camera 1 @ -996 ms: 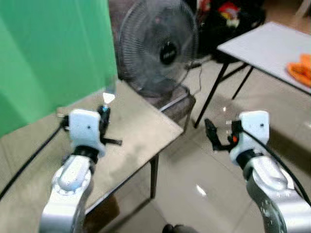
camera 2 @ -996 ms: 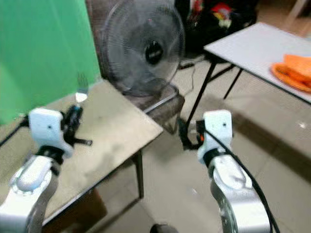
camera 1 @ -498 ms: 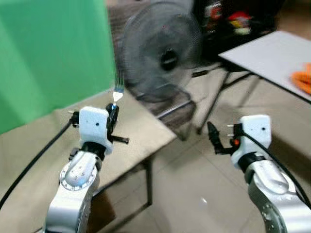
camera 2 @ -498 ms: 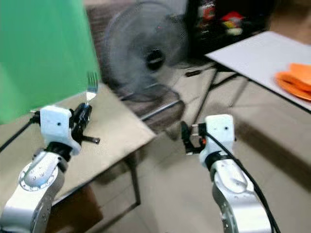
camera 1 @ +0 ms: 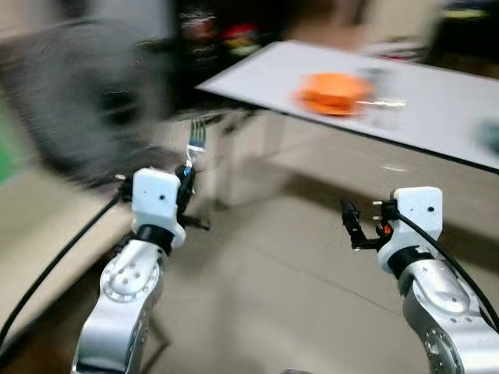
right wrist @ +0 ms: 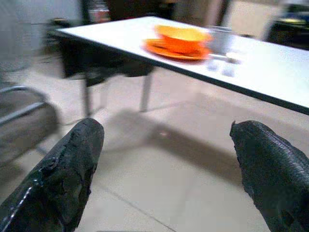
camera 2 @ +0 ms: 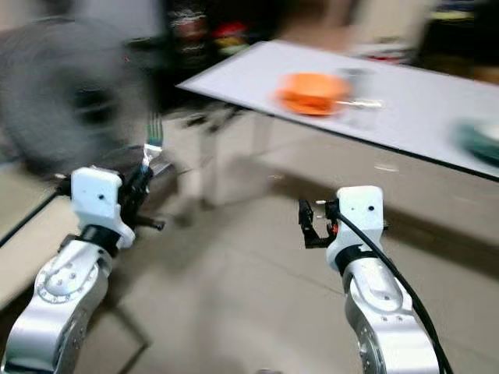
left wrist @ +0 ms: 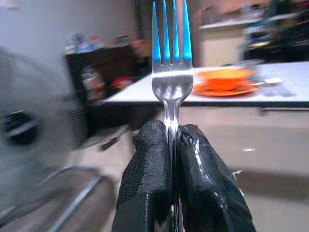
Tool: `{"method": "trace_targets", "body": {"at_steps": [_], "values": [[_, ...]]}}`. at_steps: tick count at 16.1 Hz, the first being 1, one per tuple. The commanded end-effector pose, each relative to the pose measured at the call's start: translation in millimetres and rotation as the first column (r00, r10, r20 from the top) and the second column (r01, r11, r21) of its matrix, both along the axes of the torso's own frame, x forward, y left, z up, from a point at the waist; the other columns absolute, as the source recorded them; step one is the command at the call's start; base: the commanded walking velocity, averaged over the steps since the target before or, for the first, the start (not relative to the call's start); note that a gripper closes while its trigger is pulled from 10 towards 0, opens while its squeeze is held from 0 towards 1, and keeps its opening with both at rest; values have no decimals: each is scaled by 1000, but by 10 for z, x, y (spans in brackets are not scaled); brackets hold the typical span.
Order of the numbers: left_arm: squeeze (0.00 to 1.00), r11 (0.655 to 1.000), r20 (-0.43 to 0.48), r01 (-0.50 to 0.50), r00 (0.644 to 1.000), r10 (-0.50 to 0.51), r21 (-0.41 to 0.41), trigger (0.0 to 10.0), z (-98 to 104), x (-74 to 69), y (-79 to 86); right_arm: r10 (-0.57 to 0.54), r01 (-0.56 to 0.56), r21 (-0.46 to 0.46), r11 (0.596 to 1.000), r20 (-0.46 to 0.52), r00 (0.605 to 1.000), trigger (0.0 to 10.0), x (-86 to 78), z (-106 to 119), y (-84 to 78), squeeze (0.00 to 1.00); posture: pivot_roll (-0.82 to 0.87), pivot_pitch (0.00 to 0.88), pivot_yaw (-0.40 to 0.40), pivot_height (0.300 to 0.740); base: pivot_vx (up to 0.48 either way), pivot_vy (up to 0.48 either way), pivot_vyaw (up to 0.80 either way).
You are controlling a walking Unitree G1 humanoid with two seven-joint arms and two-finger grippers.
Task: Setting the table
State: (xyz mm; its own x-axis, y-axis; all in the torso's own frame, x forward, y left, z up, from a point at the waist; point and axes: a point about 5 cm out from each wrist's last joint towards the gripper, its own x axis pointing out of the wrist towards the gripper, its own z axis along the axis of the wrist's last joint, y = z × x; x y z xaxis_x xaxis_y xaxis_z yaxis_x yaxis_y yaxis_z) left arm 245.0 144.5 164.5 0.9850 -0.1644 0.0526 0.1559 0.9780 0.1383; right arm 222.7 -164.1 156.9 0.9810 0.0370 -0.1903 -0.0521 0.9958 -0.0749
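Observation:
My left gripper (camera 1: 185,181) is shut on a silver fork (camera 1: 195,139), tines pointing up; in the left wrist view the fork (left wrist: 170,82) stands pinched between the two black fingers (left wrist: 149,179). My right gripper (camera 1: 348,227) is held out over the floor, open and empty, its fingers (right wrist: 72,164) spread wide in the right wrist view. Ahead stands a white table (camera 1: 437,109) carrying an orange bowl on an orange plate (camera 1: 334,89), a grey cup (camera 1: 378,82) and a piece of cutlery (camera 1: 383,102) beside them.
A standing fan (camera 1: 86,101) and a chair (camera 1: 168,160) are at the left, blurred. A beige table edge (camera 1: 47,226) lies under my left arm. Tiled floor (camera 1: 273,296) stretches between me and the white table. A teal dish (camera 2: 479,140) sits at the table's right.
The whole view has swung to the right: the green screen has almost left the picture and the white table with the orange dishes now lies ahead. Both grippers keep their poses.

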Motion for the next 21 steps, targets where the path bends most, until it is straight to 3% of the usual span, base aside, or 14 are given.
{"method": "trace_targets", "body": {"at_steps": [1, 4, 10, 21], "values": [[0, 1000, 6, -17, 1000, 16, 7, 10000, 10, -4, 38, 17, -17, 8, 1000, 15, 1000, 10000, -6, 30, 38, 0, -25, 0, 22, 740, 0, -386, -800], [0, 999, -11, -17, 1000, 17, -27, 10000, -11, -12, 12, 12, -12, 7, 1000, 13, 1000, 10000, -9, 29, 23, 0, -25, 0, 20, 740, 0, -130, -800], [0, 999, -18, 16, 1000, -17, -48, 10000, -24, 3, -30, -7, 8, 0, 1000, 24, 1000, 10000, 13, 48, 4, 0, -34, 0, 23, 740, 0, 0, 0], [0, 998, -22, 42, 999, -44, -55, 10000, -37, 31, -67, -24, 24, -8, 1000, 31, 999, 10000, 27, 66, -33, 0, -48, 0, 29, 740, 347, 0, -690]]}}
